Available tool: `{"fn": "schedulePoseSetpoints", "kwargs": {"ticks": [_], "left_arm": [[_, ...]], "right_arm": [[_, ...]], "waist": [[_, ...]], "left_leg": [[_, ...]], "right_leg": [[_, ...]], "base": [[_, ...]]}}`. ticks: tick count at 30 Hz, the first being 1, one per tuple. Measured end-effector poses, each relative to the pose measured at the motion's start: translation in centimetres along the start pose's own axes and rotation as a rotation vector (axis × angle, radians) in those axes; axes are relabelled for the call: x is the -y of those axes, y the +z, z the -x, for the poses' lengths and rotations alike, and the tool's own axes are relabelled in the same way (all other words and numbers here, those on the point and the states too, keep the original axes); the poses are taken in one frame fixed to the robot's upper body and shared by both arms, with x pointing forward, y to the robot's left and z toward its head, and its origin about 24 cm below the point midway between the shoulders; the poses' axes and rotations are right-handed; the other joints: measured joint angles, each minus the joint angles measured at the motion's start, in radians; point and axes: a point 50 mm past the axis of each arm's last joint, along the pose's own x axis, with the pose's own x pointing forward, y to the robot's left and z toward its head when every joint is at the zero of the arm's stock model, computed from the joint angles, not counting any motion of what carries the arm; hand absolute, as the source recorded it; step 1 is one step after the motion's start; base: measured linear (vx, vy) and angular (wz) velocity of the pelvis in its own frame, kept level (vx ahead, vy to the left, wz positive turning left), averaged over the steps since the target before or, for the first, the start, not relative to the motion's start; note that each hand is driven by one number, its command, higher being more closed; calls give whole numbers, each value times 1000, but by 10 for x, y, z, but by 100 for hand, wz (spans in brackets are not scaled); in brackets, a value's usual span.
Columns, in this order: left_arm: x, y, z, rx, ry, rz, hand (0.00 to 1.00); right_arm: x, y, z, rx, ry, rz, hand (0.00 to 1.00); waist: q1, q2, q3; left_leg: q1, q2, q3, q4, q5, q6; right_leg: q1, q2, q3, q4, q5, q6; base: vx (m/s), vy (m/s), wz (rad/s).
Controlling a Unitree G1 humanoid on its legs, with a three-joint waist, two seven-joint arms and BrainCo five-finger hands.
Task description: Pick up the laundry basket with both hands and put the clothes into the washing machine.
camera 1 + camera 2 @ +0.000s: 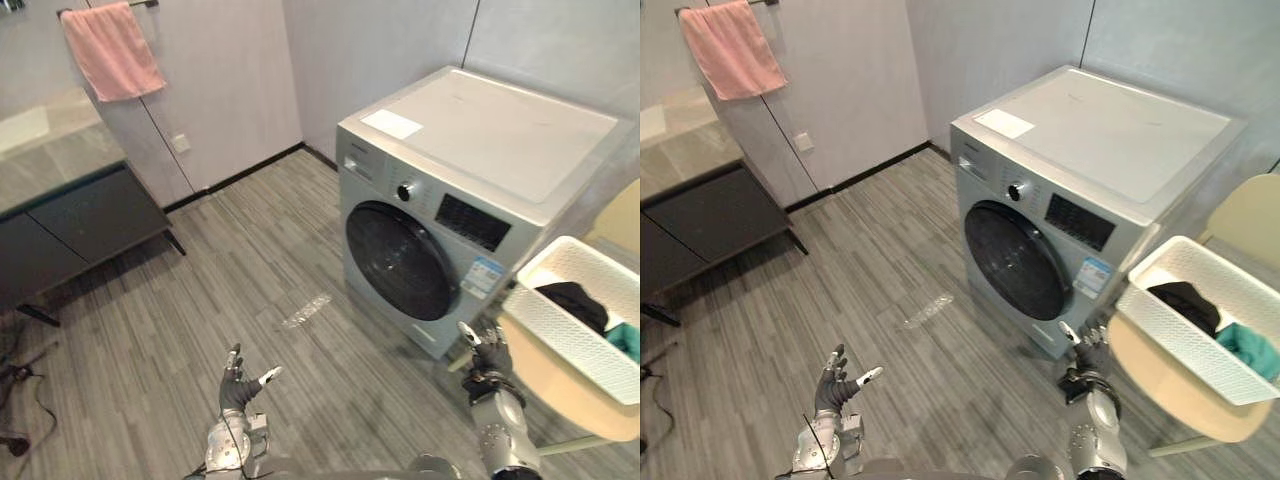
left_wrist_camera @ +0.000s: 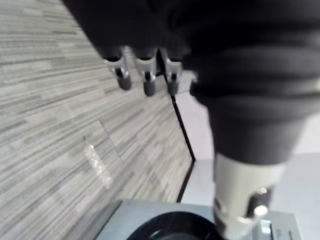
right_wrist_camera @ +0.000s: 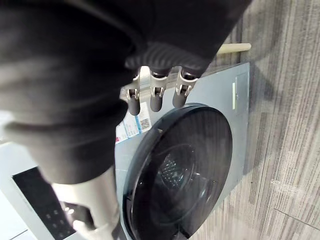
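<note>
1. The left hand (image 1: 238,388) hangs over the floor (image 1: 250,290) at the head view's 7 o'clock. Its fingers are spread, the thumb stands out, and it holds nothing.
2. The right hand (image 1: 488,356) is at 4 o'clock, just off the washing machine's (image 1: 480,170) lower front corner. Its fingers are straight and loosely apart, and it is empty too.
3. The laundry basket (image 1: 568,345) lies at about 2 o'clock from the right hand, near but not touching. From the left hand it lies at 3 o'clock, well apart.
4. The basket's long axis runs from 10 to 4 o'clock, and its long side faces the right hand. That hand is much the nearer; by my reading the left must cross over before both can grip.
5. A black garment (image 1: 575,303) and a teal one (image 1: 628,340) lie inside the basket.
6. The basket rests on a round beige chair seat that looks smooth. Below it are grey wood-look planks.
7. Around the room there is a pink towel (image 1: 110,50) at 11 o'clock and a dark cabinet (image 1: 85,215) at 9. The machine's round door (image 1: 400,260) is closed, so I judge it must be opened first.
</note>
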Motion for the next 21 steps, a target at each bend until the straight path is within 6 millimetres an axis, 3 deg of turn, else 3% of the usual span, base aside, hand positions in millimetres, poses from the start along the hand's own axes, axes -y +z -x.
{"fn": "schedulePoseSetpoints", "kwargs": {"ticks": [1, 3, 8, 12, 13, 15, 16, 19, 21], "left_arm": [[-6, 4, -3, 21, 4, -23, 0], [-13, 8, -6, 38, 6, -57, 0], [-13, 9, -7, 49, -5, -86, 0], [5, 8, -4, 51, -90, -102, 0], [5, 8, -3, 53, -92, -102, 0], [4, 6, -3, 48, -90, -104, 0], [3, 2, -2, 33, -91, -111, 0], [3, 1, -2, 30, -111, -115, 0], [4, 3, -3, 40, -121, -121, 0]], "right_arm": [[-7, -7, 2, -18, 12, -6, 0], [-12, -9, 2, -18, 24, 9, 0], [-8, 2, -3, 19, 15, 141, 0], [10, 37, -15, 128, -56, 292, 0], [18, 52, -18, 172, -99, 361, 0], [24, 64, -21, 202, -123, 411, 0], [25, 81, -25, 253, -151, 474, 0], [20, 100, -35, 302, -163, 545, 0], [5, 114, -48, 326, -142, 584, 0]], "waist": [[10, -30, -4], [12, -48, -10], [10, -36, -6], [8, -13, -4], [8, -13, -2], [9, -18, 6], [7, -16, 18], [6, -18, 45], [8, -10, 83]], "left_leg": [[14, -49, 15, -34, 13, 15], [17, -74, 24, -45, 17, 19], [44, -76, 33, -113, 60, 6], [54, -58, 34, -209, 126, -1], [53, -56, 34, -221, 135, 4], [51, -56, 34, -224, 138, 6], [48, -59, 34, -235, 138, 7], [34, -60, 36, -252, 152, 14], [11, -59, 36, -250, 169, 15]], "right_leg": [[18, -29, 9, -60, 42, 19], [35, -46, 12, -108, 75, 27], [40, -36, -6, -128, 95, 34], [14, -8, -18, -130, 97, 25], [9, -5, -20, -130, 99, 22], [8, -5, -22, -129, 100, 21], [5, -7, -22, -127, 101, 20], [-16, -8, -25, -123, 106, 14], [-51, -8, -23, -114, 115, 8]], "base": [[23, 233, -3], [7, 157, -3], [-29, -5, 0], [-82, -76, 2], [-88, -48, 3], [-93, -27, 2], [-104, -10, 1], [-86, -8, 3], [-66, -15, -1]]}}
